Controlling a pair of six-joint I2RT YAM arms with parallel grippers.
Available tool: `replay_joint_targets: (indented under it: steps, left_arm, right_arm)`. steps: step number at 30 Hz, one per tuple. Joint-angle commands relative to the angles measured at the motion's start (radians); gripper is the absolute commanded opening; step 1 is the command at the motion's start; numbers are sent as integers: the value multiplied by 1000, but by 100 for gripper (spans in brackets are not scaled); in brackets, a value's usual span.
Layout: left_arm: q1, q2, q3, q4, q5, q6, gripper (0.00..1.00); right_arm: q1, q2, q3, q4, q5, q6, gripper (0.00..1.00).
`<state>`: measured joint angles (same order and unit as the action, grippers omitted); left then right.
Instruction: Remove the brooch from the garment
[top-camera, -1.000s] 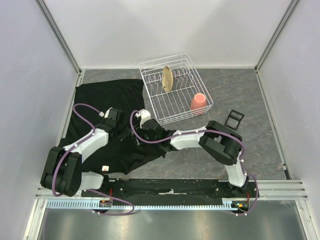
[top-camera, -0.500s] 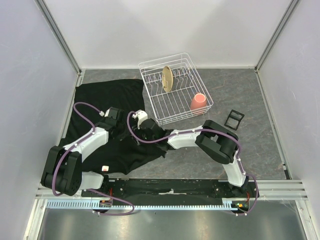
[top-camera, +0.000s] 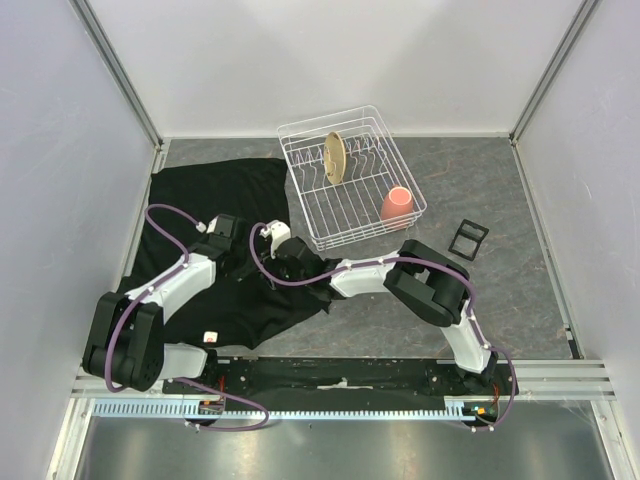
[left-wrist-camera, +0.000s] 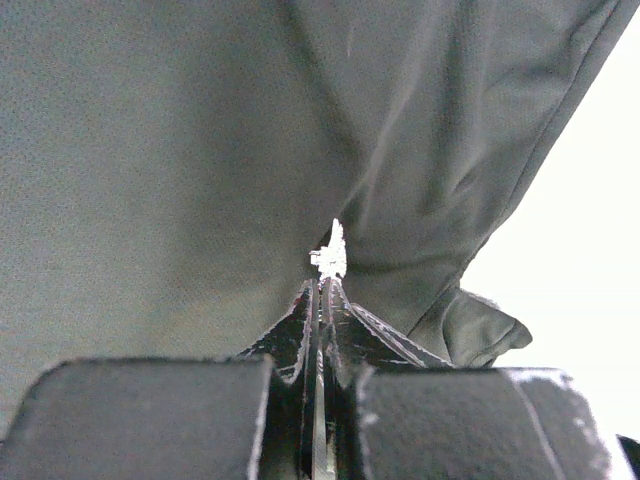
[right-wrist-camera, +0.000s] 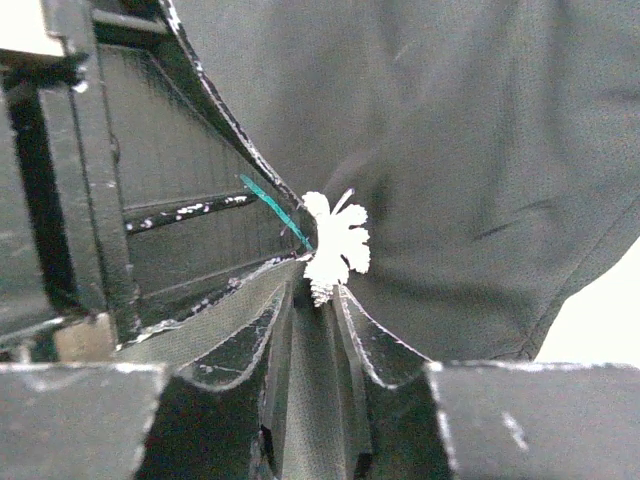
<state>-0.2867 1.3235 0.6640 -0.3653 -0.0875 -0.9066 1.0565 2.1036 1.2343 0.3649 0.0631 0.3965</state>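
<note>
Leftward is where our right arm (top-camera: 430, 285) has gone over the last second. Its elbow and white wrist sit further left over the garment than before, closing on the left arm (top-camera: 165, 285), which has barely stirred. Nothing else on the worktop (top-camera: 520, 310) has shifted.

The garment (top-camera: 210, 195) lies rumpled over the left half of the worktop, from the far-left corner toward the near edge. Both wrists meet above its right-hand part, just left of the rack's (top-camera: 345, 215) near corner. From above, what lies under them is hidden.

Our left claw (left-wrist-camera: 320, 292) is clamped fully closed. Creases in the cloth run in toward its tips, but we judge it is holding the brooch (left-wrist-camera: 329, 256) by its thin teal stem.

Our right claw (right-wrist-camera: 318, 297) has been narrowing as it came in. Its two tips now stand close on either side of the brooch's lower petals, and the flower rises just beyond them. Whether they already bite on it or only bracket it, we cannot tell.

For the task, we judge the reach done and the grasp under way. The brooch is already off the garment, in the left claw, so next we would need a firm pinch and a pull away from the left claw's hold. Slipping off so small a flower is the risk.
</note>
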Motion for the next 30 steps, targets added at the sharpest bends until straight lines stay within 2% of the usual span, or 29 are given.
replay_joint_targets:
  steps: [1, 6, 13, 17, 24, 30]
  left_arm:
    - [-9, -12, 34, -14, 20, 34, 2]
    - [-11, -27, 39, -15, 23, 44, 4]
    - [-9, -116, 5, -9, -18, 63, 34]
    - [-9, -197, -30, -11, -50, 54, 46]
    - [-6, -297, -118, 23, -104, -18, 40]
    - [23, -178, -106, 66, -95, -31, 32]
  right_arm:
    - [-1, 27, 30, 40, 17, 22, 26]
    - [-4, 27, 16, 40, 46, 54, 16]
    - [-35, 24, -12, 65, 35, 125, 11]
    - [-43, 27, -21, 89, 15, 143, 10]
    - [-52, 27, -33, 103, -5, 162, 12]
    - [-53, 21, -38, 112, -17, 159, 17]
